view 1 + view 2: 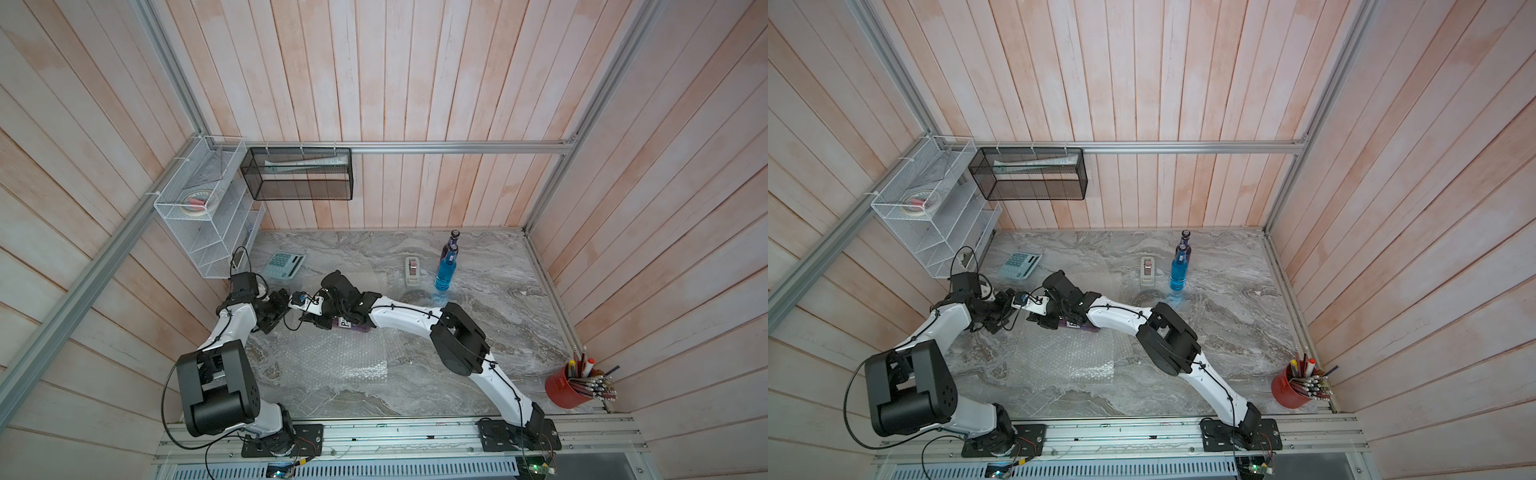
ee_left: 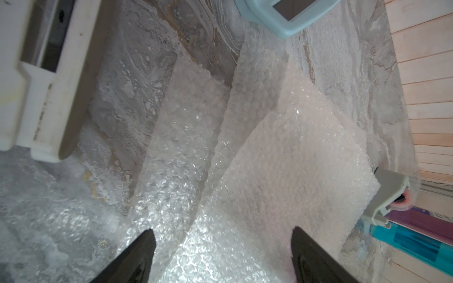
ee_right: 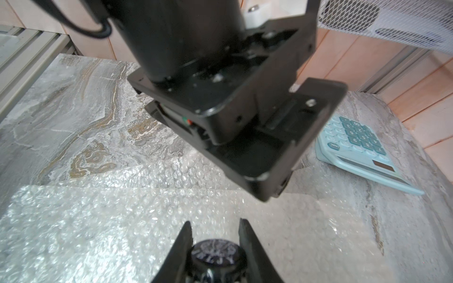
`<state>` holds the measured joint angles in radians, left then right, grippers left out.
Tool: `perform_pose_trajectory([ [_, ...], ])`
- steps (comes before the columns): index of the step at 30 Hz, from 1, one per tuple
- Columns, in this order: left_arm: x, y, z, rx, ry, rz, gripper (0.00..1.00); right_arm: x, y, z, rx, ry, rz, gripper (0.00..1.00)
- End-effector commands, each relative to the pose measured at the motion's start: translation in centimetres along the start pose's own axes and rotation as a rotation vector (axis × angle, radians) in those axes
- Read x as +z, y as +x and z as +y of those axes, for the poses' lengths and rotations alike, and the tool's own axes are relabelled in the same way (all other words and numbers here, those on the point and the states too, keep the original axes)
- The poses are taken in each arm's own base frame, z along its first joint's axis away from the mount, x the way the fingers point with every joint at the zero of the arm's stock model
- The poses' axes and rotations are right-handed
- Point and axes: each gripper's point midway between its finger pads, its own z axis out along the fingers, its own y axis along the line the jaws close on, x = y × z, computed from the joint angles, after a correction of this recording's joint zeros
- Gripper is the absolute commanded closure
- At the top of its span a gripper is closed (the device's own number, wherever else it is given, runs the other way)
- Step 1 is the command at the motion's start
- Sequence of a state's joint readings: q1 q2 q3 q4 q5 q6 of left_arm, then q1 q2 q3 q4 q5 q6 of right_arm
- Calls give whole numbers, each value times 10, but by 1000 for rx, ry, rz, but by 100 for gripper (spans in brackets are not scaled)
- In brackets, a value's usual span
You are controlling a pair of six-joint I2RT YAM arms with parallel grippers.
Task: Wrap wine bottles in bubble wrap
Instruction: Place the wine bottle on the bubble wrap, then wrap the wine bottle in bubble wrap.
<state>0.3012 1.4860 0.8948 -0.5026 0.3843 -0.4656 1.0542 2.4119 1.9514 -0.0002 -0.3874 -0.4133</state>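
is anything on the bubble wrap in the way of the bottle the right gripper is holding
Nothing visible. The right gripper holds the labelled purple bottle by its cap end over bare bubble wrap; the open left gripper hangs just beyond the cap.

The bench (image 1: 498,324) is veined in grey marble, the bubble wrap (image 1: 345,357) clear and dimpled; a blue bottle (image 1: 445,272) and a white-labelled purple bottle (image 1: 359,327) are shown.

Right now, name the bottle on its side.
The white-labelled purple bottle, gripped by the right pincer, is horizontal; the blue bottle and other purple bottle stand upright.
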Motion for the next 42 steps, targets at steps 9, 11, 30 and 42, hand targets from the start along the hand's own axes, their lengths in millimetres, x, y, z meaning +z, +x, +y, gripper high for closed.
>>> perform_pose_trajectory([
  [9,0,-1,-10,11,58,7,11,-7,-12,8,21,-51,-21,52],
  [11,0,1,-11,7,65,15,11,-15,-21,9,18,-58,-36,52],
  [30,-13,82,5,-145,-71,100,7,-152,88,125,-51,-46,183,47],
  [42,-15,137,10,-197,-115,139,8,-141,132,154,-135,-92,263,49],
])
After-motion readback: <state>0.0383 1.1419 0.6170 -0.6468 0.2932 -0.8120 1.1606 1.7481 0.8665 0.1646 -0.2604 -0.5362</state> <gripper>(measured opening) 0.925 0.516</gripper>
